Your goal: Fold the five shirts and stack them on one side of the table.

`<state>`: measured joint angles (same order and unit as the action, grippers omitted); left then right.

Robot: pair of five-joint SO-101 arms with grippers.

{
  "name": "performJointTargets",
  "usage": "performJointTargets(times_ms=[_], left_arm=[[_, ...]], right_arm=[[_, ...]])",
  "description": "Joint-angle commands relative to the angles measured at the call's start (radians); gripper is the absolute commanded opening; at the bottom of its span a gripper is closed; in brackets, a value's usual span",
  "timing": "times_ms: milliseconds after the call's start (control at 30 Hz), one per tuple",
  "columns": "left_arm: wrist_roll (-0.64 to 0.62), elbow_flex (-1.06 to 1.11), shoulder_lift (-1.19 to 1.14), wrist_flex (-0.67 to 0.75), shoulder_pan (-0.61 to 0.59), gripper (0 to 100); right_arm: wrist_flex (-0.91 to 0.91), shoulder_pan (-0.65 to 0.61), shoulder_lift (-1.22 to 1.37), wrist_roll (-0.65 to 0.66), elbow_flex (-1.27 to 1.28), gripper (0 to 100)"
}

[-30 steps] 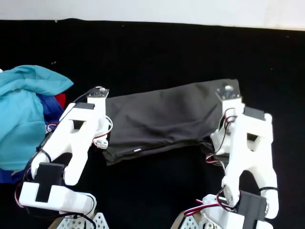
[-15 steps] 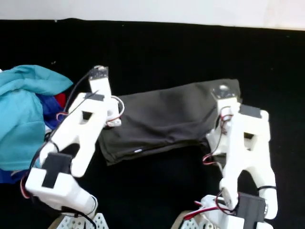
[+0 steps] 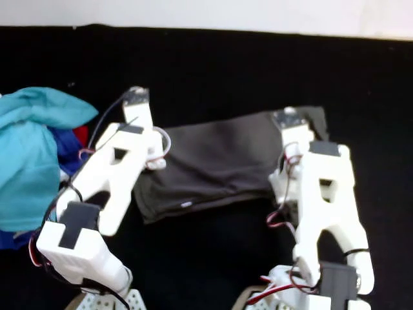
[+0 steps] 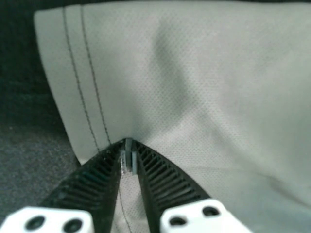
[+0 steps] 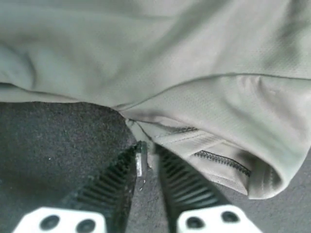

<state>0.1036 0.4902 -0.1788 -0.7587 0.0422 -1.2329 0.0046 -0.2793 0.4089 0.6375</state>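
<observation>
A dark grey shirt (image 3: 219, 161) lies folded into a long band across the middle of the black table. My left arm (image 3: 119, 165) stands over the shirt's left end. There my left gripper (image 4: 127, 159) is shut on the stitched hem of the grey shirt (image 4: 194, 87). My right arm (image 3: 316, 187) stands over the right end. My right gripper (image 5: 148, 154) has its jaws pinched together on a folded edge of the grey shirt (image 5: 194, 87), right at the table cloth. The arms hide both grip points in the high view.
A heap of loose shirts lies at the table's left edge: a teal one (image 3: 29, 161) on top, with blue (image 3: 64, 145) and red (image 3: 80, 134) showing beneath. The black table (image 3: 213, 71) stretches behind the grey shirt to a white wall.
My left arm has swung toward the far side and now stands over the shirt's left end. My right arm has shifted a little left. The shirt's left part lies flat as before.
</observation>
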Motion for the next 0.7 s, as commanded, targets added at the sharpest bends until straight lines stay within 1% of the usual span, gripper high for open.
performJointTargets(times_ms=[0,200,333,367,500,667], left_arm=[[-0.009,-0.024,-0.007,0.002,0.013,1],[-0.008,-0.024,-0.007,0.002,0.013,1],[-0.008,-0.024,-0.007,0.002,0.012,1],[-0.008,-0.024,-0.007,0.002,0.012,1],[-0.008,-0.024,-0.007,0.002,0.012,1],[-0.008,-0.024,-0.007,0.002,0.012,1]], right_arm=[[0.013,-0.005,-0.024,-0.008,-0.002,3.2],[0.012,-0.005,-0.022,-0.008,-0.001,5.0],[0.016,-0.005,0.041,-0.008,0.021,16.3],[0.018,-0.005,0.073,-0.008,0.022,16.6],[0.019,-0.005,0.151,-0.008,0.019,11.1],[0.007,-0.007,0.111,-0.009,0.024,1.7]])
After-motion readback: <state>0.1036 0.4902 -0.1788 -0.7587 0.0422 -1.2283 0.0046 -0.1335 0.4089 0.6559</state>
